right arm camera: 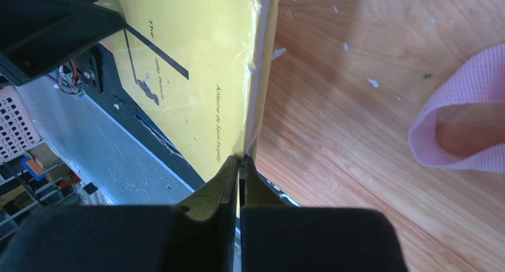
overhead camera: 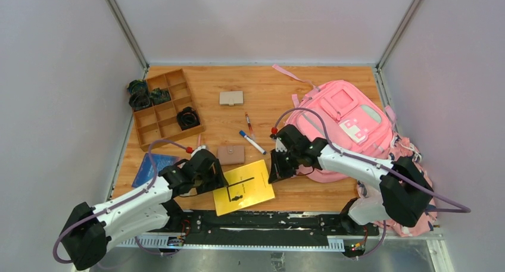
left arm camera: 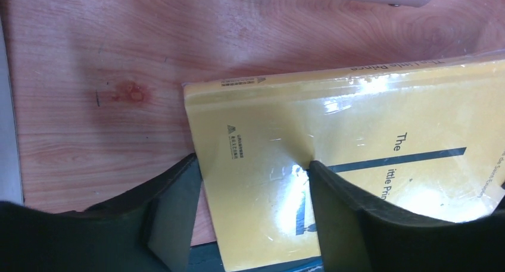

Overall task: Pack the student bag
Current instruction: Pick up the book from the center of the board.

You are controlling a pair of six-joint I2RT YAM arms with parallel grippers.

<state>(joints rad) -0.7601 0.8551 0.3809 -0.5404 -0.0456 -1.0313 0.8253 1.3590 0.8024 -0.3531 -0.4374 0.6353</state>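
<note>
Looks like nothing is packed yet: book [overhead camera: 244,187] flat at the table's [overhead camera: 262,84] near edge, backpack [overhead camera: 342,126] at the right edge. Left gripper [left arm camera: 250,171] open astride the book's corner, holding nothing. Right gripper [right arm camera: 240,162] fully closed at its opposite edge; grip unclear.

The only legible print sits on the yellow book [left arm camera: 268,183]. In the left wrist view its cover shows "The" [left arm camera: 402,142] in black, and below it "ittle Prin", with the end of that line hidden. Along the book's far edge the title runs upside down, with "Prince" just legible. Near the cover's corner a small triangular logo [left arm camera: 237,142] stands over tiny letters too small to read, and a narrow printed label [left arm camera: 241,81] on the edge is likewise illegible. The right wrist view gives "The", "little Prince" and the author line "Antoine de Saint-Exupéry" [right arm camera: 221,120]. The white-and-grey patch [overhead camera: 355,131] on the student bag [overhead camera: 333,105] shows blocky shapes but no readable words.
</note>
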